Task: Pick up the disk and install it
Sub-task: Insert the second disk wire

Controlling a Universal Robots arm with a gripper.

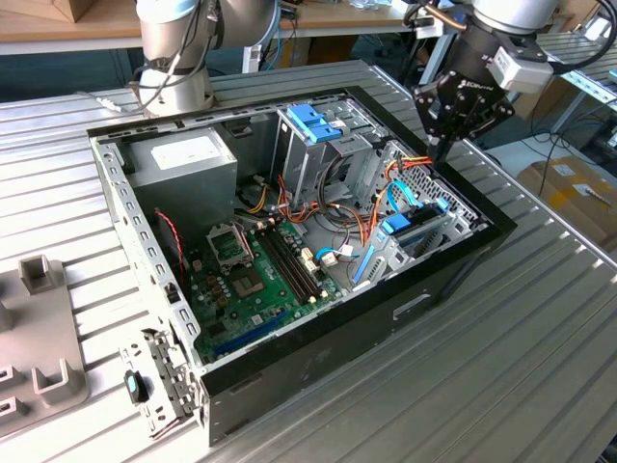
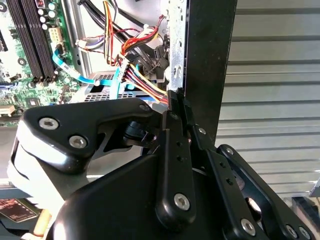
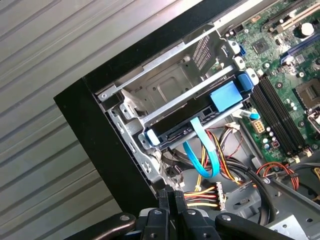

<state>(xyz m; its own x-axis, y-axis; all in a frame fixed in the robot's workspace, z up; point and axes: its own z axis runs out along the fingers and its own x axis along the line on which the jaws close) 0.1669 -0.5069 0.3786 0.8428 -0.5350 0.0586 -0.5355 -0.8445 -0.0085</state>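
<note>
The disk (image 3: 186,128) lies in the drive bay at the case's corner, dark side showing, with its light blue carrier rail (image 3: 227,95) at one end and a blue ribbon cable (image 3: 205,156) plugged into it. In the exterior view the disk (image 1: 416,228) sits low in the case near that view's right wall. My gripper (image 1: 442,152) hangs above the case's right rim, a little behind the disk's bay. Its fingers (image 2: 172,120) are closed on the bundle of coloured power wires beside the black case wall.
The open black computer case (image 1: 453,275) lies on a ribbed metal table. Inside are a motherboard (image 1: 253,282), a grey power supply (image 1: 183,159) and a tall metal drive cage with a blue bracket (image 1: 313,121). A grey fixture (image 1: 39,328) sits at the exterior view's left.
</note>
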